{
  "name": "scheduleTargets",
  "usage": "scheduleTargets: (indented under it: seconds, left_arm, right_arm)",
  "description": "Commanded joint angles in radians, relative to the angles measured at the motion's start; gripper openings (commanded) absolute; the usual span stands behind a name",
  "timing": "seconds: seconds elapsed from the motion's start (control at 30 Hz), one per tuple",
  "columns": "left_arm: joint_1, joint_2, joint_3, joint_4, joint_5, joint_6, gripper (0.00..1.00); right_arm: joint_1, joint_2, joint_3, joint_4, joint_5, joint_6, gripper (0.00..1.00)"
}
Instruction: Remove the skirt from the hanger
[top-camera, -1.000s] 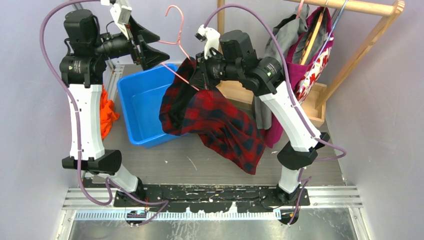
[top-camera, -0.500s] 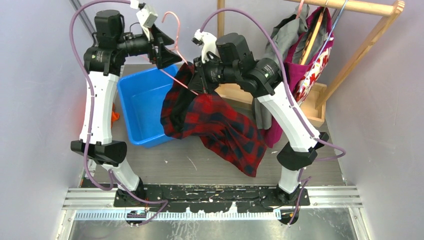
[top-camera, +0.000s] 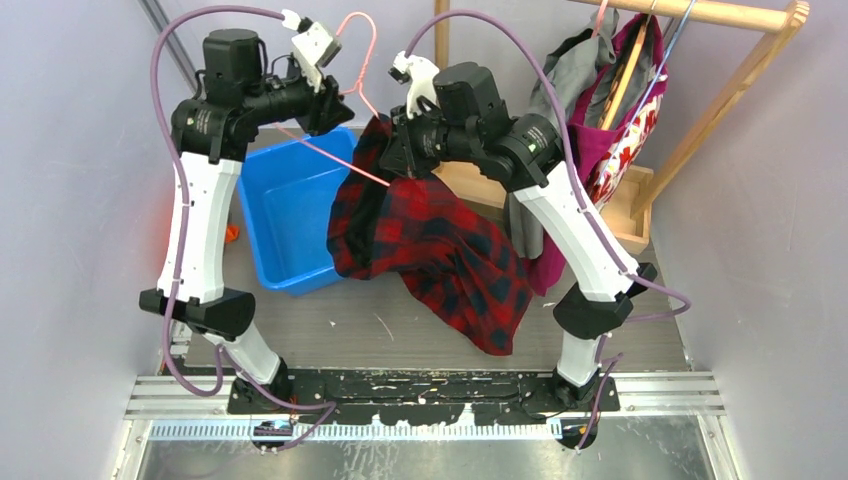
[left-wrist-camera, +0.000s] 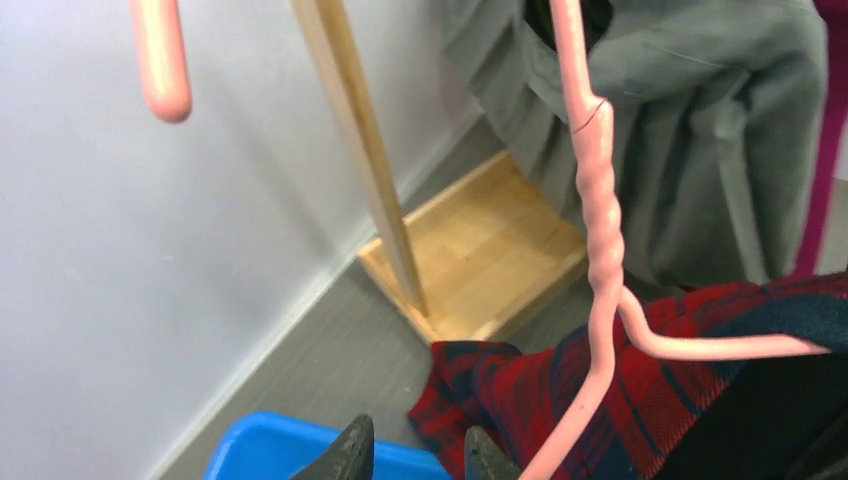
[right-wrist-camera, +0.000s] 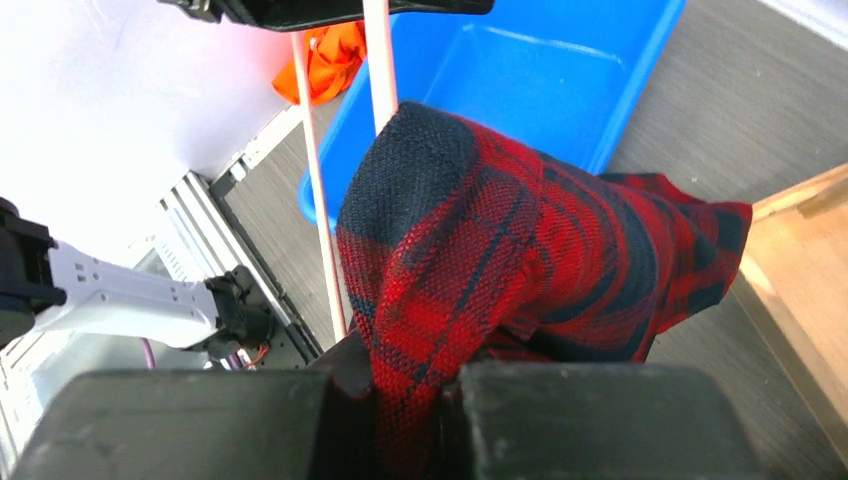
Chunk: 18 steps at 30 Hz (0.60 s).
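ok so the right gripper (right-wrist-camera: 420, 400) is clamped down tight on a fold of the red and navy plaid skirt (top-camera: 440, 250). The right wrist view shows the cloth squeezed between the two dark fingers with basically no gap. The skirt is up in the air, draped over the pink wire hanger (left-wrist-camera: 600, 200), one end bunched over the hanger's shoulder and the rest hanging down in a long flap. Its lower end is near the table (top-camera: 400, 330), in front of the blue bin (top-camera: 280, 200). From above, part of the skirt overlaps the bin's right edge. The hanger sits tilted between the two raised arms, hook pointing up and its thin bottom wire running off toward the left arm. The left gripper (left-wrist-camera: 415, 458) is right up at the hanger. In its own camera only the two fingertips (left-wrist-camera: 350, 452) show, sitting close together with a narrow gap, and the pink wire passes just to the side of one of them rather than between the tips. Honestly I can't tell whether it has actually got hold of the hanger or is just next to it. Behind all this there's a wooden rack (top-camera: 700, 12) on the right with a grey garment (top-camera: 565, 70) and a magenta one (top-camera: 625, 140) hanging on it. A bit of orange cloth (right-wrist-camera: 335, 50) sits just left of the bin by the wall
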Motion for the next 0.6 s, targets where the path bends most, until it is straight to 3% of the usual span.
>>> scheduleTargets:
  seconds: [0.0, 0.2, 0.3, 0.37, 0.5, 0.57]
  left_arm:
    - [0.03, -0.051, 0.102, 0.044, -0.424, -0.074, 0.0]
    - [0.03, -0.078, 0.08, 0.063, -0.703, -0.073, 0.0]
    - [0.031, -0.098, 0.055, 0.069, -0.726, -0.075, 0.0]
    - [0.032, -0.105, 0.062, 0.071, -0.702, -0.098, 0.0]
    - [0.041, -0.145, 0.07, 0.084, -0.456, -0.184, 0.0]
    - [0.04, -0.157, 0.085, 0.08, -0.45, -0.197, 0.0]
  right_arm:
    - [0.024, -0.045, 0.028, 0.07, 0.004, -0.036, 0.01]
    - [0.024, -0.034, 0.036, 0.078, 0.065, -0.038, 0.01]
    - [0.024, -0.012, 0.067, 0.083, 0.049, -0.03, 0.01]
    - [0.023, -0.004, 0.067, 0.088, 0.044, -0.024, 0.01]
    - [0.024, 0.002, 0.055, 0.087, 0.053, -0.02, 0.01]
    - [0.024, 0.006, 0.059, 0.087, 0.069, -0.02, 0.01]
